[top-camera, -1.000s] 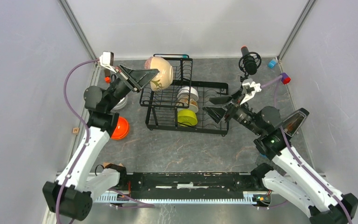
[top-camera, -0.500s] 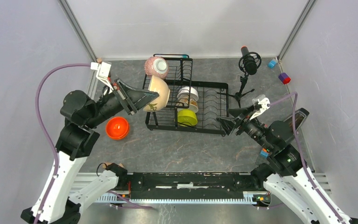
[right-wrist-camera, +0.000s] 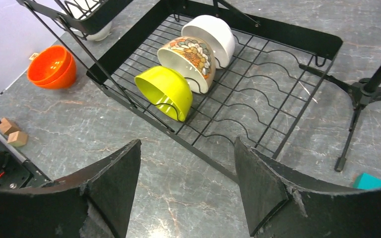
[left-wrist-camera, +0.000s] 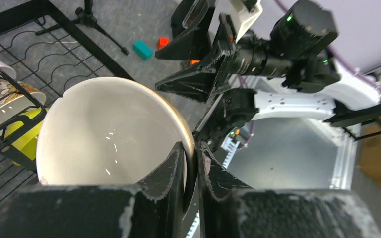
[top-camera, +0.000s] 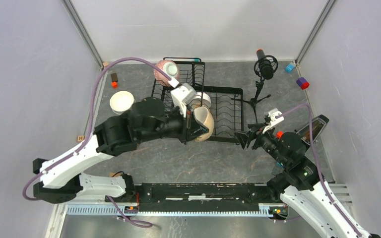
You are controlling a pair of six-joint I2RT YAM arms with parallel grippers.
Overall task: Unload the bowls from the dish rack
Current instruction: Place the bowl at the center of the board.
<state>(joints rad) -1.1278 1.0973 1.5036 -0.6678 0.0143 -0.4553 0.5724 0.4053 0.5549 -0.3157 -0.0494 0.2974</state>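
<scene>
The left hand [left-wrist-camera: 192, 158] is closed on the rim of a cream bowl [left-wrist-camera: 104, 134] and holds it tilted in the air, in front of the dish rack [top-camera: 228, 91]. The right hand [right-wrist-camera: 187, 144] is open, its fingers wide apart, near the front right corner of the rack. In the lower tray a lime green bowl [right-wrist-camera: 163, 89], a patterned bowl [right-wrist-camera: 188, 59] and a white bowl [right-wrist-camera: 211, 32] stand on edge in a row. An orange bowl [right-wrist-camera: 52, 67] sits on the table [top-camera: 178, 158] left of the rack.
</scene>
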